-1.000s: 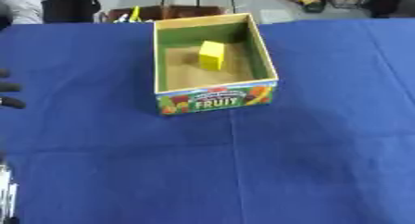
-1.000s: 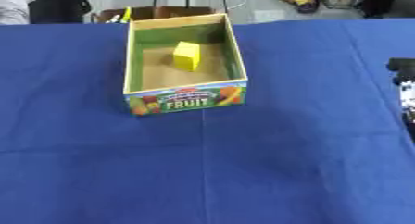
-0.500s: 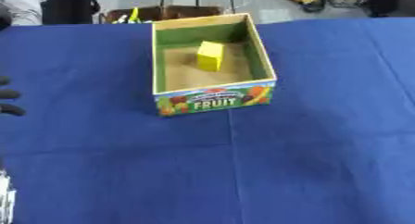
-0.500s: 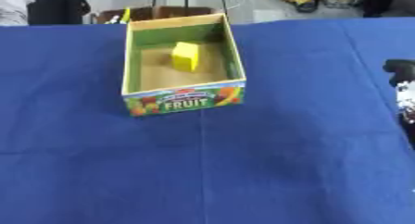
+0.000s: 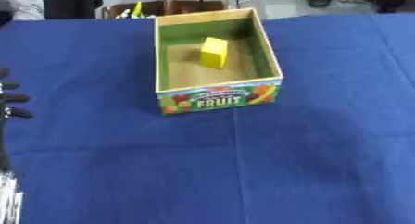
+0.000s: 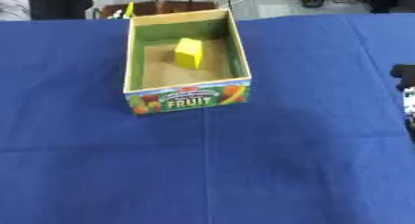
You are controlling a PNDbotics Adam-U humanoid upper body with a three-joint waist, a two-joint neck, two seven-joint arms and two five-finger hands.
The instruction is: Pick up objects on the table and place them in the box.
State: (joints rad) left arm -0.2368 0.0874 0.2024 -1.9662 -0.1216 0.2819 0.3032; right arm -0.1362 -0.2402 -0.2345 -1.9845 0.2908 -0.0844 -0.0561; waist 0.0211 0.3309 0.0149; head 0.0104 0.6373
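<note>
On blue tablecloth [image 5: 243, 172], box [image 5: 217, 98] holds yellow block [image 5: 214, 52].

- I see a blue cloth on the table [image 5: 243, 172], the same plain blue all over
- The box [image 5: 217, 99] has green walls inside and a tan floor, with a pale tan rim
- Its front has bright fruit pictures in red, orange and green, and the white word FRUIT
- Inside the box sits a yellow block [image 5: 214, 52]
- My left hand [image 5: 11, 105] is black at the left edge
- My right hand [image 6: 405, 86] is black with some white on it, at the right edge
</note>
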